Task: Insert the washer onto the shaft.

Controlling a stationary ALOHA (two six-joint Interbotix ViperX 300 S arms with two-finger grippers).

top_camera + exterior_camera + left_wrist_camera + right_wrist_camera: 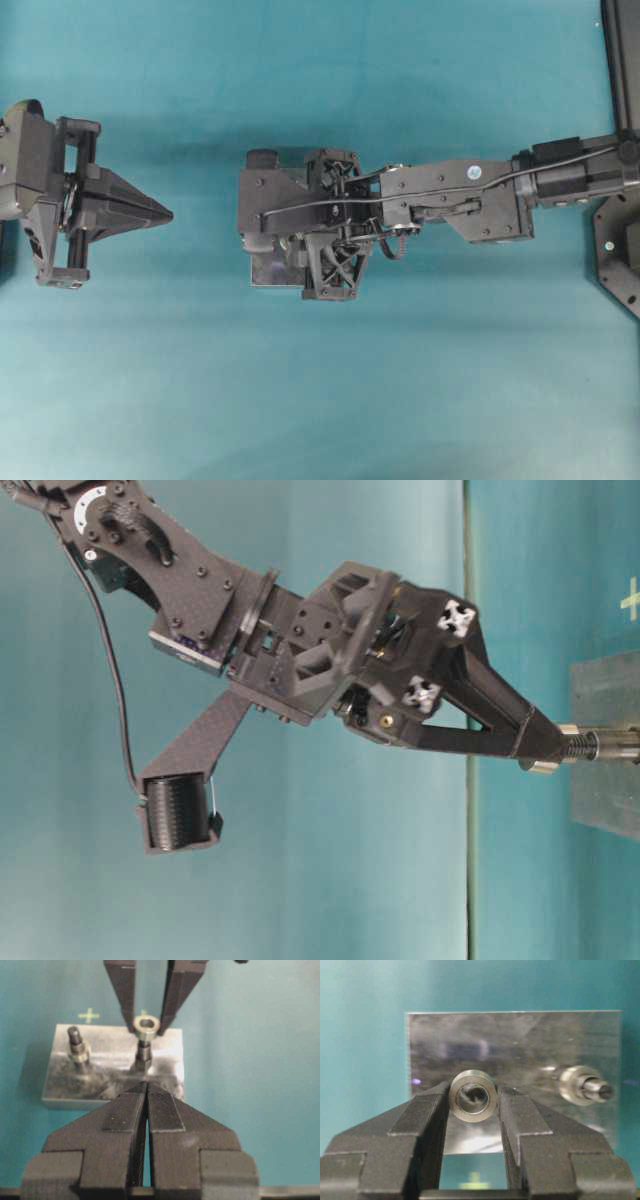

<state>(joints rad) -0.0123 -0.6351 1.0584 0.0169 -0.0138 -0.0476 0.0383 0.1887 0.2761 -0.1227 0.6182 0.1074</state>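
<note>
A silver washer (473,1095) sits pinched between my right gripper's fingers (520,1110), and the right gripper (473,1091) is shut on it. Through its hole I see the tip of a dark shaft (143,1056) that stands upright on a metal block (110,1067). In the left wrist view the washer (146,1028) hangs at the top end of that shaft; whether the tip has entered the hole I cannot tell. My left gripper (168,214) is shut and holds nothing, on the left, apart from the block (268,277).
A second shaft (74,1035) on the same block carries its own ring (78,1053); it appears in the right wrist view as well (594,1089). Yellow-green cross marks (88,1015) lie on the teal table beyond the block. A black mount (620,250) stands at the right edge.
</note>
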